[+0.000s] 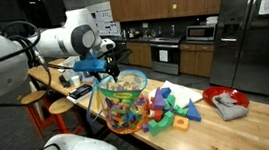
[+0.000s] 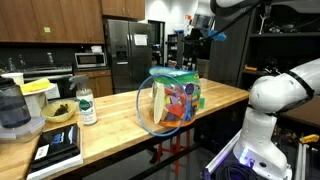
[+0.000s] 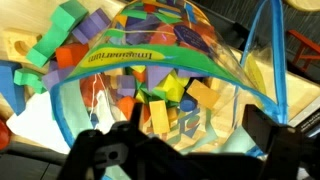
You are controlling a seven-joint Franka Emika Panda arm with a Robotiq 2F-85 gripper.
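While checking all three views, logged gripper (image 1: pixel 103 65) just above the near rim of the clear bag (image 1: pixel 124 104), jaws spread wide and gripping nothing, apparently wide enough to straddle the thin plastic edge. Found bag upright on wooden counter (image 1: pixel 256 128), mouth gaping, probably held in shape by the foam blocks (image 3: pixel 168 95) packed inside. Noted loose blocks (image 1: pixel 173 109) just beside it and red bowl (image 1: pixel 223 98) further along. Cannot confirm rim contact.
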